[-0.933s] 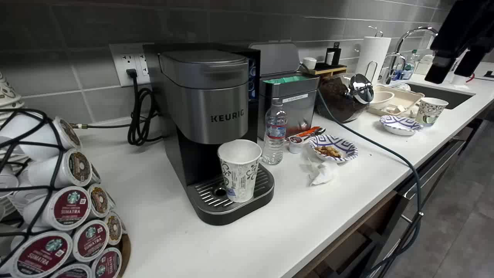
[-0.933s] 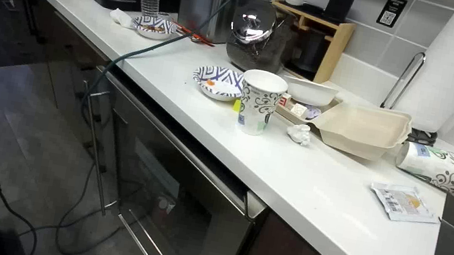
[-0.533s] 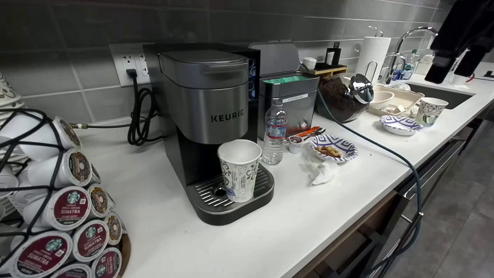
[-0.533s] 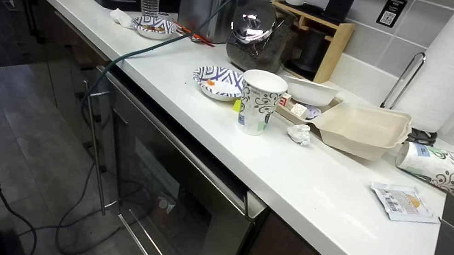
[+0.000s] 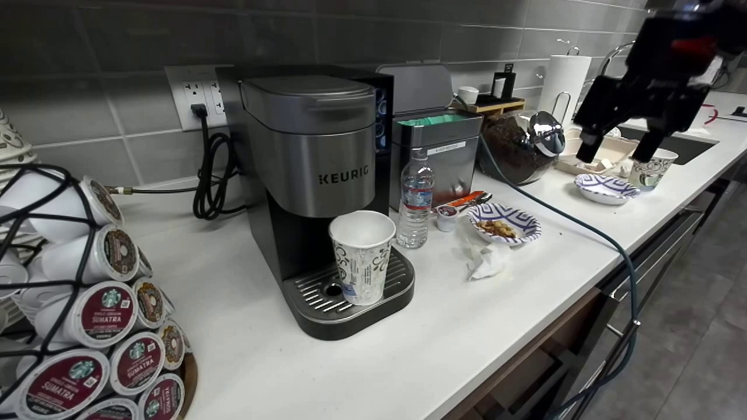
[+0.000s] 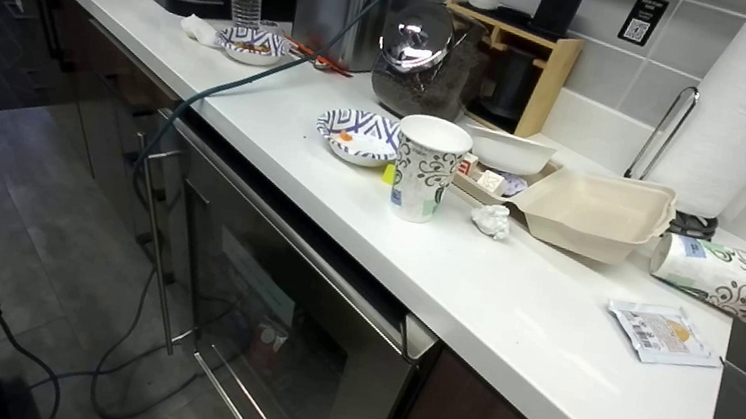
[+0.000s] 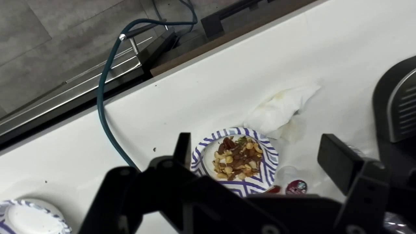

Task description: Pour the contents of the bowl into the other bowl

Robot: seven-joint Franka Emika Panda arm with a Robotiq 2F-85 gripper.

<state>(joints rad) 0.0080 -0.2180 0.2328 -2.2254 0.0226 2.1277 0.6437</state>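
Note:
A small paper bowl with a blue-and-white patterned rim [image 5: 523, 224] holds mixed nuts; it also shows in an exterior view [image 6: 250, 58] and in the wrist view [image 7: 269, 159]. A second bowl of the same pattern [image 5: 606, 192] stands nearer the sink. It shows in an exterior view [image 6: 358, 121] with a small orange bit inside, and partly at the lower left of the wrist view [image 7: 34, 217]. My gripper [image 5: 615, 150] is open and empty, above the counter. In the wrist view the nut bowl appears between its fingers [image 7: 261, 154], well below them.
A crumpled napkin [image 5: 489, 261], a water bottle [image 5: 415, 201] and a coffee machine [image 5: 315, 157] are near the nut bowl. A paper cup [image 6: 428, 173] stands beside the second bowl. A cable [image 5: 583, 224] crosses the counter between the bowls.
In an exterior view my gripper has moved left and a little down from the upper right, towards the bowls. It stays open. The bowls have not moved.

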